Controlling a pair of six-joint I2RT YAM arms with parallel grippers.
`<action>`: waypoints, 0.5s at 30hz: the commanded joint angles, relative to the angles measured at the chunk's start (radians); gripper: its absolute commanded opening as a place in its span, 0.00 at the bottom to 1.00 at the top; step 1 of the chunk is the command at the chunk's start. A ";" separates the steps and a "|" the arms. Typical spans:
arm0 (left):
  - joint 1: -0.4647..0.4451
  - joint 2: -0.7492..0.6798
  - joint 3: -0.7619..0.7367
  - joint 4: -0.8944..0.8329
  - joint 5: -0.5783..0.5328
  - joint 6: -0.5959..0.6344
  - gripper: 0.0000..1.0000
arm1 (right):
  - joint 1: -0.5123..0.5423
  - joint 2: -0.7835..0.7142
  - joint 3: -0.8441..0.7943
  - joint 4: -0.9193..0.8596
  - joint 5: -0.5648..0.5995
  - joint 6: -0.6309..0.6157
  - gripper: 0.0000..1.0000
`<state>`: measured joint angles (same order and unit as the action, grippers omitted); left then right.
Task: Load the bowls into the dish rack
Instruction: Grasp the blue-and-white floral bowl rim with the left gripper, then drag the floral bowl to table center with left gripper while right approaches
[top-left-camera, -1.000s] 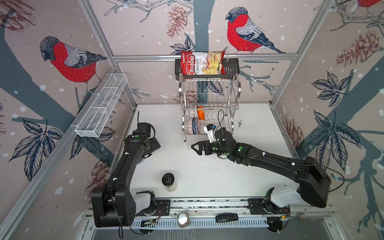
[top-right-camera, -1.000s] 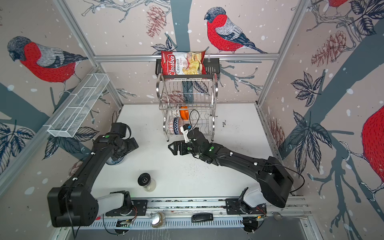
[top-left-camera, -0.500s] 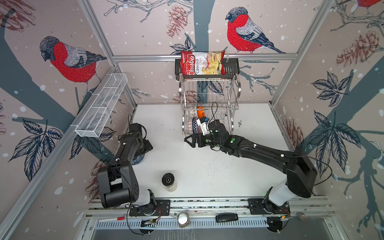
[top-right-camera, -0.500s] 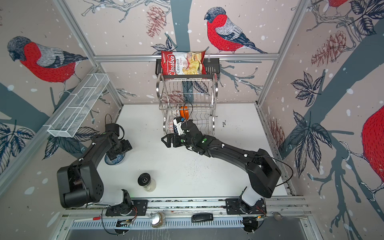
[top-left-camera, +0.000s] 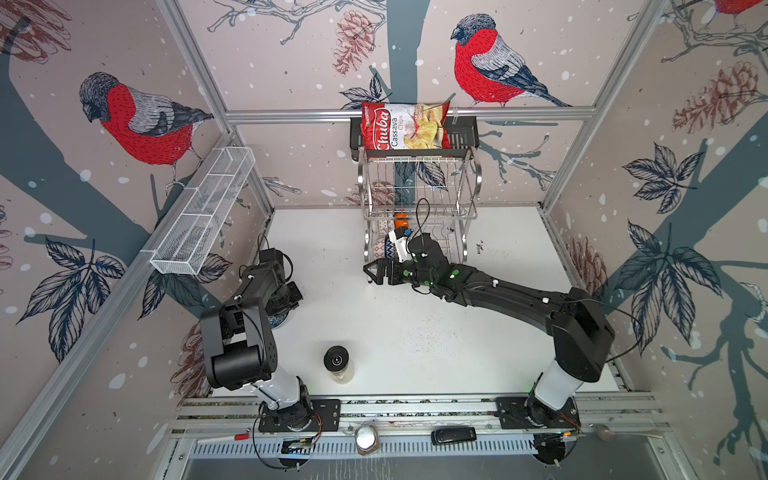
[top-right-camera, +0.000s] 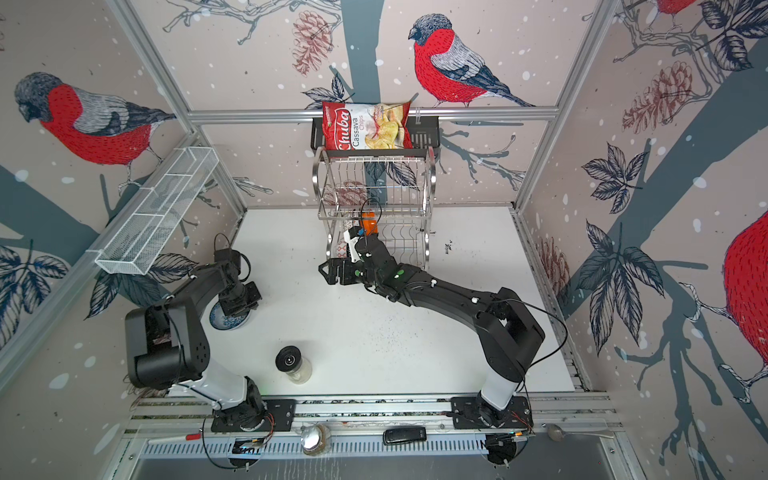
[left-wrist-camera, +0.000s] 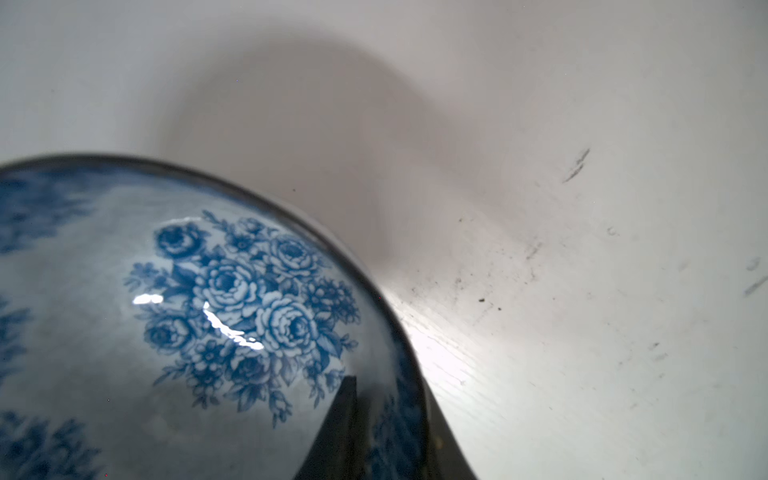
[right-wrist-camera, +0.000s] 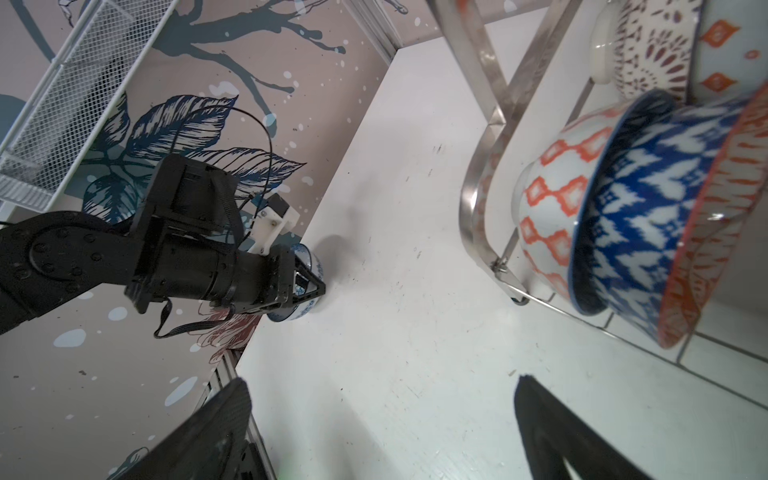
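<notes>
- Lifting is best done slowly: the left gripper (right-wrist-camera: 307, 286) is clamped on only the rim of the floral bowl (left-wrist-camera: 232, 291).
- The right gripper (top-left-camera: 373, 272), fingers apart and empty, should be held clear.

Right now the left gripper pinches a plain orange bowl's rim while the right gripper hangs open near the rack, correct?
Not orange: the left wrist view shows the left gripper pinching a blue-and-white floral bowl. The right gripper is open near the dish rack.

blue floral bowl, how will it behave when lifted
The blue-white floral bowl shows sharp glossy highlights, so it is probably glazed, stiff, slippery and breakable. The left hand pinches only one side of its rim, so it may swing or tilt when lifted.
</notes>
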<state>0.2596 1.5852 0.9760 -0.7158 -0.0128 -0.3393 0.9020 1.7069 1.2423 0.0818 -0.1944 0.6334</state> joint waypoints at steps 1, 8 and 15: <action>0.003 -0.007 0.004 -0.023 0.047 0.002 0.13 | -0.018 0.001 -0.008 -0.004 -0.002 0.027 1.00; -0.070 -0.054 0.015 -0.054 0.141 -0.016 0.00 | -0.050 -0.029 -0.039 -0.031 0.004 0.043 1.00; -0.350 -0.102 0.069 -0.054 0.160 -0.184 0.00 | -0.159 -0.137 -0.182 -0.012 -0.106 0.071 1.00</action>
<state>-0.0170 1.4906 1.0275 -0.7628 0.1196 -0.4347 0.7715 1.5982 1.0878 0.0654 -0.2359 0.6838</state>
